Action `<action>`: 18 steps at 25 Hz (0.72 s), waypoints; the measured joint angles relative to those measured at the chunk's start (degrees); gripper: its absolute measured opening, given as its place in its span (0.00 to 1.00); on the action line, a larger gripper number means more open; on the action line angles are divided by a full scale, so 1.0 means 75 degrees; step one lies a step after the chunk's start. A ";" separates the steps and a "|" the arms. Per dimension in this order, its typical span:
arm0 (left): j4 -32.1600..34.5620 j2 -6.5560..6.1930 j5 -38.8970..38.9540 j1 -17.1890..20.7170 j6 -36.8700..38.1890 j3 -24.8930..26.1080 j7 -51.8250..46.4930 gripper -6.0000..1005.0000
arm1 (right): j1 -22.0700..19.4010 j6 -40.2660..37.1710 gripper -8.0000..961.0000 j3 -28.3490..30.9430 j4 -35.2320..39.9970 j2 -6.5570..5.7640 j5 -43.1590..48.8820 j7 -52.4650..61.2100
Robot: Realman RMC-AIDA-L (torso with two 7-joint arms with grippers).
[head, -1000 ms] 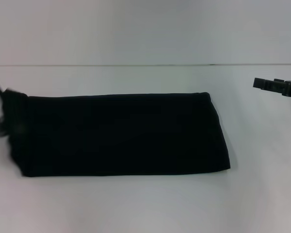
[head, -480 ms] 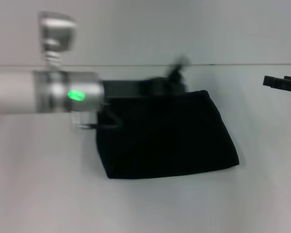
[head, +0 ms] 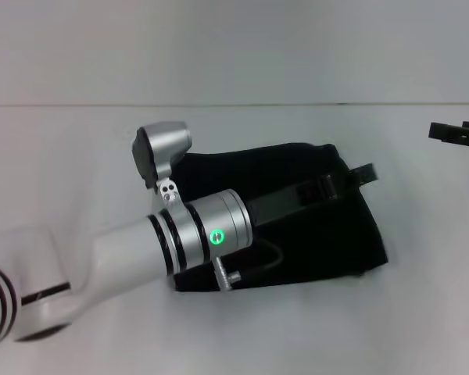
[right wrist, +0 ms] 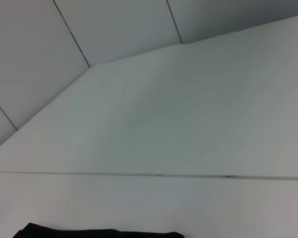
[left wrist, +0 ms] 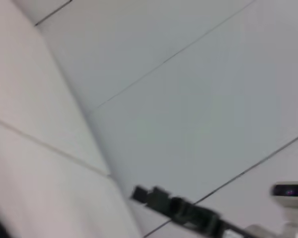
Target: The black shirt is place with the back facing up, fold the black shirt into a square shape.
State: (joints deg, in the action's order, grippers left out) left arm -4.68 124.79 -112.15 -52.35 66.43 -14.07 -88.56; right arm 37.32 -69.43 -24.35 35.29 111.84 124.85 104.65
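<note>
Folded black cloth shirt (head: 313, 234) lies mid-tabletop (head: 78, 156), the left arm stretched across it, its hand (head: 358, 175) at the shirt's far right corner, grip impossible to tell; right hand (head: 453, 133) parked far right, grip unclear.

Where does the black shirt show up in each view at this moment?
Head view: the black shirt lies mid-table, partly behind the left arm.
Left wrist view: not clearly in it.
Right wrist view: a black strip at the lower edge.
Shared landmark: the seam across the tabletop.
</note>
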 joint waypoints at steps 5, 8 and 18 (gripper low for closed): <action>-0.0159 -0.0008 -0.0088 0.0093 0.0936 0.0065 0.0253 0.11 | -0.0014 -0.0075 0.93 -0.0187 -0.0068 -0.0059 0.0014 0.0238; 0.0174 -0.0056 -0.0330 0.0244 0.1711 -0.0079 0.0250 0.31 | -0.0024 -0.0218 0.93 -0.0561 -0.0071 -0.0108 0.0018 0.0688; 0.2602 -0.0169 -0.0510 0.1417 0.3260 -0.1660 0.0243 0.75 | 0.0326 -0.0878 0.92 -0.1945 -0.0474 -0.0371 0.0018 0.2299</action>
State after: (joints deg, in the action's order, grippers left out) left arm 14.84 123.52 -115.97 -41.72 90.87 -26.52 -86.74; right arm 39.76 -76.01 -38.95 31.73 109.06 124.98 121.89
